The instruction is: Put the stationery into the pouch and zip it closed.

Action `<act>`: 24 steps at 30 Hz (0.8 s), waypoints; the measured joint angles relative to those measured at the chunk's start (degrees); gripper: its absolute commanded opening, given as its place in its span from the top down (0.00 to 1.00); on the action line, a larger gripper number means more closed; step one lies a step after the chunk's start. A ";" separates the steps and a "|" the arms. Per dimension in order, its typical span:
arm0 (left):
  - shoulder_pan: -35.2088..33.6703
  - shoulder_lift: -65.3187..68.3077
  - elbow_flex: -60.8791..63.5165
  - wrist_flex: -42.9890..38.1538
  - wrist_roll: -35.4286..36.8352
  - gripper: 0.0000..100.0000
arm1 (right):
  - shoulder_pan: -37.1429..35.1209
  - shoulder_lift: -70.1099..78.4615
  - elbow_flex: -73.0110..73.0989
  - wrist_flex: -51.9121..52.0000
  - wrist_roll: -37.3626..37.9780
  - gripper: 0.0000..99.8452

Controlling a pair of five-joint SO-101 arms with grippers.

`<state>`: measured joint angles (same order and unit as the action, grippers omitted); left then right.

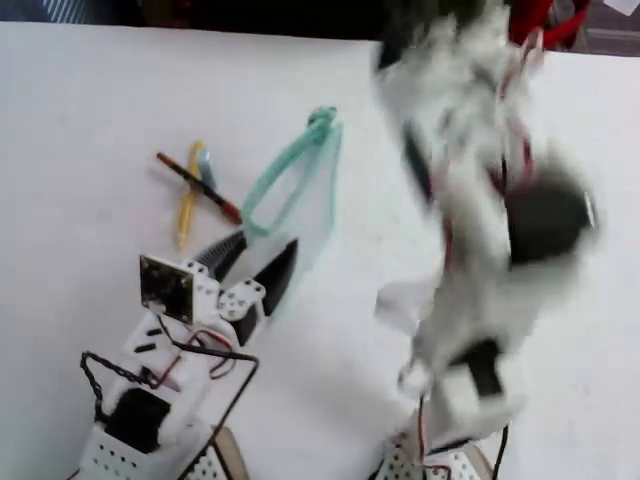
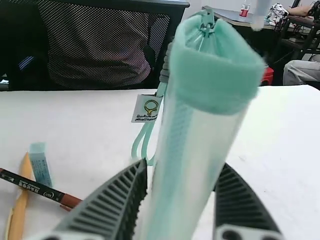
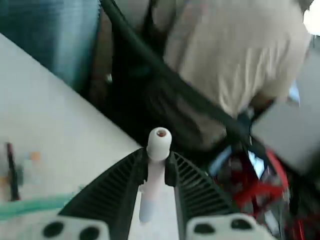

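Insertion step, apparently: left jaws clamped one end of the mint-green mesh zip pouch (image 2: 200, 145), open over the white desk (image 1: 80, 100); right jaws gripped a white cylindrical pen (image 3: 159, 142) aloft, next requiring alignment with its mouth.

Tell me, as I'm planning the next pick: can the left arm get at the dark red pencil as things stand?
Probably not yet. The left gripper is shut on the mint-green fabric pouch, so it is occupied. The dark red pencil lies near it, across a yellow pen, with nothing between.
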<state>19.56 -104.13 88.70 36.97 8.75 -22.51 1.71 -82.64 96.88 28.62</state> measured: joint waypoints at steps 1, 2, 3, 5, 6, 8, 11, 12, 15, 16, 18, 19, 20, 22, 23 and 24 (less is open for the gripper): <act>0.00 0.00 0.00 0.00 0.00 0.80 | -3.52 -2.81 0.00 -1.85 0.00 0.98; 0.00 0.00 0.00 0.00 0.00 0.80 | -6.42 -5.19 -0.09 -3.96 -0.53 0.98; 0.00 0.00 0.00 0.00 0.00 0.80 | -8.53 -6.42 -0.26 -6.24 -1.67 0.98; 0.09 0.00 0.00 0.00 0.00 0.80 | -10.64 -6.68 -0.79 -10.46 -5.27 0.98; 0.09 0.00 0.00 0.00 0.00 0.80 | -10.99 -6.59 -0.79 -11.69 -7.38 0.98; 0.09 0.00 0.00 0.00 0.00 0.80 | -11.16 -5.10 -0.79 -12.31 -10.73 0.98; 0.09 0.00 0.00 0.00 0.00 0.80 | -11.52 -2.02 -0.09 -10.02 -12.66 0.98; 0.09 0.00 0.00 0.00 0.00 0.80 | -11.60 -1.58 0.09 -8.44 -12.84 0.98; 0.09 0.00 0.00 0.00 0.00 0.80 | -11.52 -2.02 0.00 -4.04 -13.19 0.98; 0.09 0.00 0.00 0.00 0.00 0.80 | -11.52 -2.55 0.00 -2.90 -13.19 0.98; 0.09 0.00 0.00 0.00 0.00 0.80 | -11.78 -3.16 -0.09 -1.32 -13.19 0.98; 0.09 0.00 0.00 0.00 0.00 0.80 | -11.78 -3.34 0.09 -0.97 -13.19 0.98; 0.09 0.00 0.00 0.00 0.00 0.80 | -11.69 -3.43 0.18 -0.70 -13.19 0.98; 0.09 0.00 0.00 0.00 0.00 0.80 | -11.60 -3.52 0.44 -0.35 -13.19 0.98; 0.09 0.00 0.00 0.00 0.00 0.80 | -11.78 -3.60 0.53 0.00 -13.19 0.98; 0.09 0.00 0.00 0.00 0.00 0.80 | -11.78 -3.60 0.53 0.35 -13.19 0.98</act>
<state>19.65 -104.13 88.70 36.97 8.75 -34.29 -1.89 -82.11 97.23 15.43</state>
